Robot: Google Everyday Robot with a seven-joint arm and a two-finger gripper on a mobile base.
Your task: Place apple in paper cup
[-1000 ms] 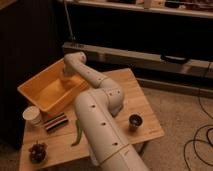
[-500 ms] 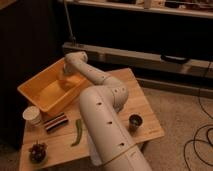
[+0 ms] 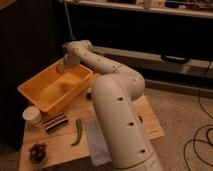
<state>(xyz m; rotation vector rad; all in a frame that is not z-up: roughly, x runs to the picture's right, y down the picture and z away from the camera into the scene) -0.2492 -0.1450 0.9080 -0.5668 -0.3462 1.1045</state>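
The robot's white arm rises from the near edge of the picture, bends over the wooden surface and reaches left to the yellow bin. The pincer hangs at the bin's far corner, just over the rim. It is mostly hidden behind the wrist, so I cannot tell whether it is spread, pressed together or pinching anything.

The paper cup stands upright at the left edge of the surface, just beside the bin's near wall and well apart from the pincer. The apple can just be made out below the pincer, inside the bin's far corner.

Right of the cup lies a dark striped packet, and next to it a slim green pod, probably a pepper. A dark bunch of grapes sits at the near-left corner. A white cloth lies by the base of the arm, partly covered by it.
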